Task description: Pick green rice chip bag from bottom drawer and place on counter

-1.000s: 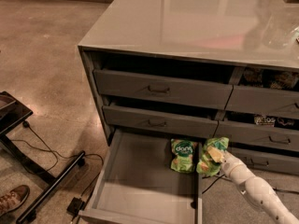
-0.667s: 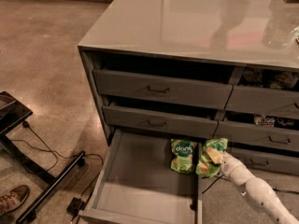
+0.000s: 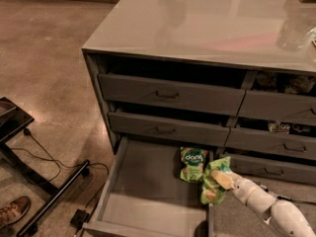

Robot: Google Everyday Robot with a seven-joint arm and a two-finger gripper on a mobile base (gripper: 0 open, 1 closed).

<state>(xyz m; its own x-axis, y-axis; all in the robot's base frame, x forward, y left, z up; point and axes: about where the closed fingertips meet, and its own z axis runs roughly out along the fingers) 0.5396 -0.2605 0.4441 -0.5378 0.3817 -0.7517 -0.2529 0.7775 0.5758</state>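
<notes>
The bottom drawer [image 3: 148, 191] is pulled out, grey inside. A green rice chip bag [image 3: 192, 163] with white "dang" lettering lies at its back right. A second crumpled light-green pouch [image 3: 213, 187] with yellow-orange patches stands over the drawer's right edge; its lettering does not show. My gripper [image 3: 223, 179], on a white arm coming from the bottom right, is shut on this second pouch and holds it just right of the lettered bag. The glossy grey counter [image 3: 197, 23] tops the cabinet.
Grey drawers with dark handles [image 3: 168, 95] sit above the open drawer. The right-hand drawers [image 3: 281, 127] hold pale packets. A clear object [image 3: 296, 33] stands on the counter's right. A black stand with cables [image 3: 44, 181] and a shoe [image 3: 12, 211] are on the floor at left.
My gripper and the pouch it holds have shifted a little left and up, closer to the drawer's right edge. The lettered bag has not moved.
</notes>
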